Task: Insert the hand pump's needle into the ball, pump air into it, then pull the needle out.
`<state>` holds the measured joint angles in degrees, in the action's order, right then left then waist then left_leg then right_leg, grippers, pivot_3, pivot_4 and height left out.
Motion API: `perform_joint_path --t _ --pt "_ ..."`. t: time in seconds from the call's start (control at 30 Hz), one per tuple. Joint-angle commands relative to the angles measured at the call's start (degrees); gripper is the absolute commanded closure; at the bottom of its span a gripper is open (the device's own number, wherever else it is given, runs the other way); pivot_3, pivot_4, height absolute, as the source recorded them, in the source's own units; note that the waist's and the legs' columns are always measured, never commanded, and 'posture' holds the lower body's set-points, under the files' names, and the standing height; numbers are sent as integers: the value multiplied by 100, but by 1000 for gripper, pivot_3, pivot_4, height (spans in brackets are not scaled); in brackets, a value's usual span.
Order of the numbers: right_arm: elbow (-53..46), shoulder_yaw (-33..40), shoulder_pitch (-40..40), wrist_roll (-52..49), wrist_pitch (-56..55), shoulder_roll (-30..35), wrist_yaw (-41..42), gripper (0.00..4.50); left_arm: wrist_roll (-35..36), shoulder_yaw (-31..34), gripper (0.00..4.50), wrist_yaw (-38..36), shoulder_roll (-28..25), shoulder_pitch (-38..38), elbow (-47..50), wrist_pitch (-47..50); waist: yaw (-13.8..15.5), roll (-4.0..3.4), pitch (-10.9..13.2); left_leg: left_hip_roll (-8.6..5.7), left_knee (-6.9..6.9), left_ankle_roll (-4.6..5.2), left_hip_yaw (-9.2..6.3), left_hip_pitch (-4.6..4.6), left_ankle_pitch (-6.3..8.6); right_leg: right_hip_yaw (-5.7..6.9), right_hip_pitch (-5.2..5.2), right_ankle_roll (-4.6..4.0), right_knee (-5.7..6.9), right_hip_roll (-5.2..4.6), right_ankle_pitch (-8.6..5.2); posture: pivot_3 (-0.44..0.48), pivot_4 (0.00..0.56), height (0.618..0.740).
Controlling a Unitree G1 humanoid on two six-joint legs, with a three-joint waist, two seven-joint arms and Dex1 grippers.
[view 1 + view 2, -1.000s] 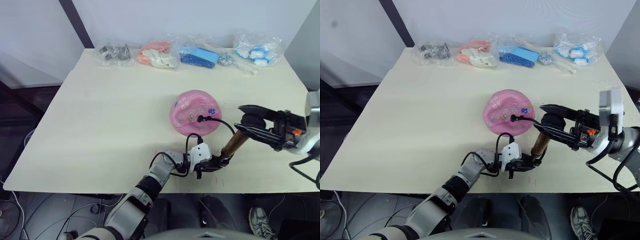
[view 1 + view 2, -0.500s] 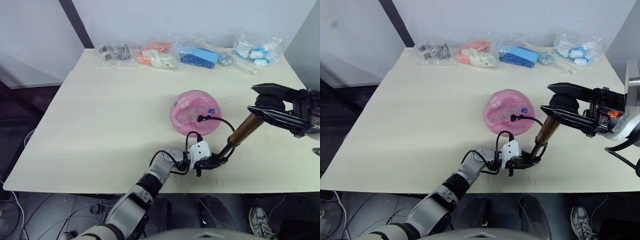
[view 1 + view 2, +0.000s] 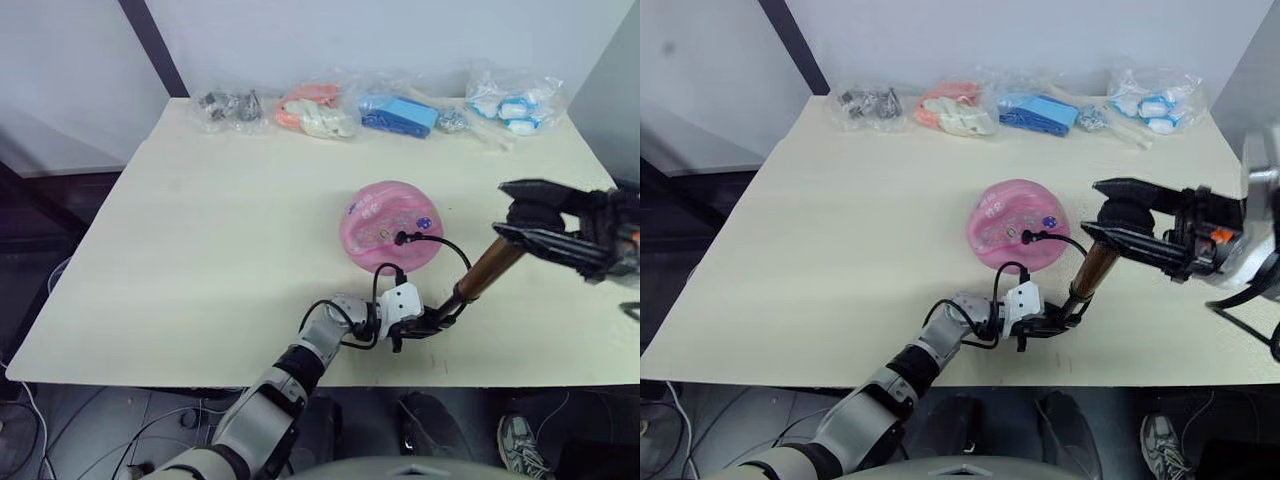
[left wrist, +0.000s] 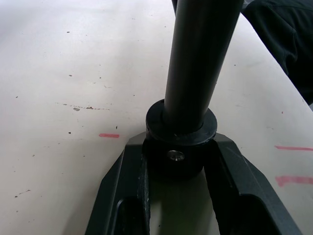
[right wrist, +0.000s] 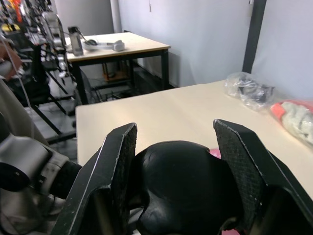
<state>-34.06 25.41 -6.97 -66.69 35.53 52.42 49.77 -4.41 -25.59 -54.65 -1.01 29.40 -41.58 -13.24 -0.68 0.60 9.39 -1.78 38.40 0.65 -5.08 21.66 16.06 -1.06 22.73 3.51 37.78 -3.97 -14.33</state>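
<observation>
Now the hand pump (image 3: 478,283) stands slanted near the desk's (image 3: 200,250) front edge, its long axis running from the black base cap by the left gripper (image 3: 425,325) up and away to the robot's right, where the black T-handle (image 3: 1123,217) sits. The left wrist view gives what the head views cannot: the left jaws are closed snugly on the base cap (image 4: 180,129), one finger (image 4: 122,196) on each side, the barrel rising straight up out of them above the scuffed desk. The right wrist view answers for the other end: the right gripper (image 5: 183,161) has its textured jaws closed around the rounded black handle. From the head camera, the thin black hose (image 3: 440,243) arcs from the pump's base over to the pink ball (image 3: 390,225), which rests mid-desk just beyond the left gripper; the needle fitting (image 3: 400,238) sits against the ball's near face, the pin itself too small to make out. Bagged items (image 3: 320,108) line the far edge.
</observation>
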Motion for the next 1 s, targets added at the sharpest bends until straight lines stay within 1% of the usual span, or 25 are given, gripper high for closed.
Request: perform_joint_path --t 0.03,0.13,0.23,0.33,0.57,0.8,0.93,1.0 --pt "-127 -334 288 341 -113 -181 196 2478 -26 47 3427 65 17 -41 -154 46 1 1 -2 0 0 0 -1 0 0 0 -1 0 0 0 0 0 150 736" --pt "-64 -588 486 769 -375 -329 380 2478 -35 45 3427 68 26 -47 -162 42 -1 3 -5 0 0 0 -1 -1 0 0 -1 0 -1 -1 0 0 150 736" --pt "79 -1023 720 1293 -699 -594 516 2478 -43 43 3427 82 49 -36 -191 46 0 8 -11 -1 0 0 -2 -2 0 1 -2 0 -2 0 0 0 150 736" --pt "421 -1586 851 2048 -1217 -914 690 2478 -60 73 3427 129 90 35 -354 18 0 14 -38 -2 0 0 -2 -4 0 1 -4 0 -4 0 0 0 150 736" --pt "1021 -2240 1079 2897 -1917 -1306 977 2478 -89 79 3427 96 122 22 -444 10 2 29 -92 -3 -2 0 -5 -13 1 4 -15 1 -10 1 -1 0 150 736" --pt "1519 -2360 1094 3216 -2304 -1447 1114 2478 -166 46 3427 90 119 56 -509 -61 5 26 -106 -4 -2 1 -5 -16 1 3 -21 1 -12 0 -1 0 150 736" --pt "1314 -2073 959 2825 -2105 -1391 1051 2478 -154 85 3427 85 117 85 -549 -61 6 25 -106 -4 -2 3 -6 -22 3 4 -27 1 -14 0 -1 0 150 736" --pt "1046 -1838 904 2509 -1876 -1209 1071 2478 -162 74 3427 58 102 86 -563 -74 7 24 -106 -4 -2 4 -6 -22 3 4 -26 1 -14 -1 -1 0 150 736"
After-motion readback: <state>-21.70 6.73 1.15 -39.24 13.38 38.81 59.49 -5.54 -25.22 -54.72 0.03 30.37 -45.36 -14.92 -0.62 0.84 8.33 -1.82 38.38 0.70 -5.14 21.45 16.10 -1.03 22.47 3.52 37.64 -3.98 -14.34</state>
